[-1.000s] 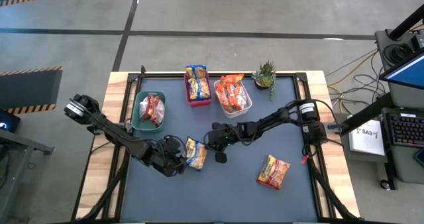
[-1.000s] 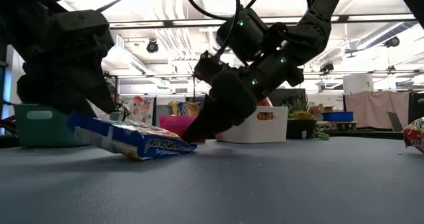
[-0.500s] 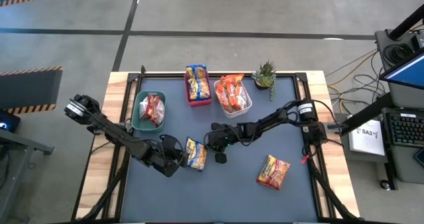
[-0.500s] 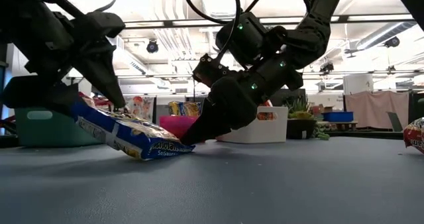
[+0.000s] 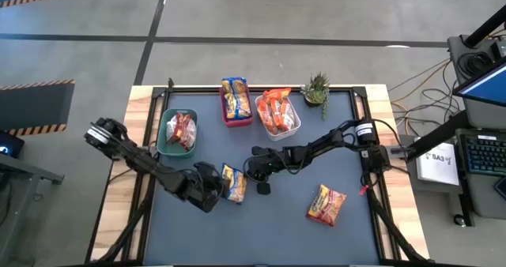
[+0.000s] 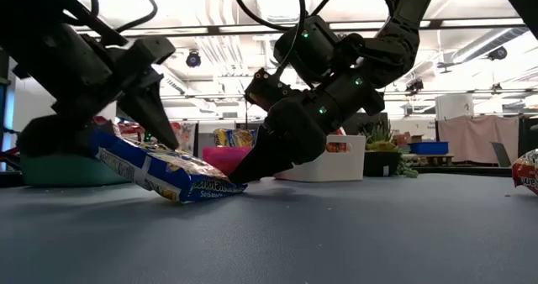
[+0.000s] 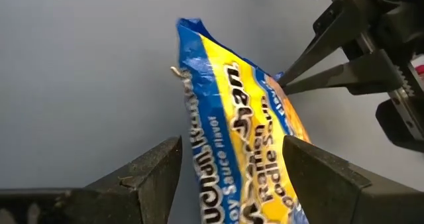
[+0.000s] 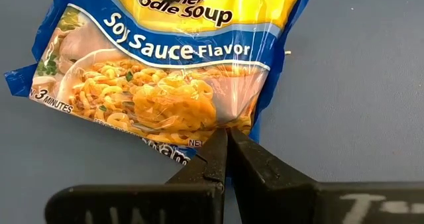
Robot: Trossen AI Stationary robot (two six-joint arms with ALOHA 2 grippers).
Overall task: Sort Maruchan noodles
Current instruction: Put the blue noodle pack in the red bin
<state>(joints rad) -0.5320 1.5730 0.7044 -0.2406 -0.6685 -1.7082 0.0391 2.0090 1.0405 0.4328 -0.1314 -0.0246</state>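
Observation:
A yellow-and-blue Maruchan packet (image 5: 234, 183) sits tilted near the table's middle, between the two arms. In the low view the packet (image 6: 168, 170) has its end toward the left arm raised and its other end (image 6: 220, 187) on the mat. My left gripper (image 7: 232, 164) is part open around it from the table's left. My right gripper (image 8: 224, 136) is shut, with its tips at the packet's opposite edge. A red-orange packet (image 5: 326, 204) lies flat on the mat toward the near right. My left gripper has the packet between its two open fingers (image 7: 159, 168), one on each long side near the raised end (image 7: 218, 184). It comes in slanting down from the table's left. That end is lifted clear, and the packet slopes down to the mat. My right gripper meets the packet's blue end seam (image 8: 199, 144) with its shut fingertips (image 8: 215, 151), slanting down from the table's right. That end (image 6: 227, 186) stays on the mat at the fingertips.
Along the far side stand a green bin (image 5: 164, 137) with red-orange packets, a red bin (image 5: 224, 114) with yellow-and-blue ones and a white bin (image 5: 294, 126) with orange ones. A small potted plant (image 5: 316, 88) stands at the far right. The near part of the mat is bare.
The packet's end toward the left arm has risen further between my left gripper's open fingers, so it now lies steeper. Its other end has stayed on the mat at the right gripper's shut tips. The right arm has kept still.

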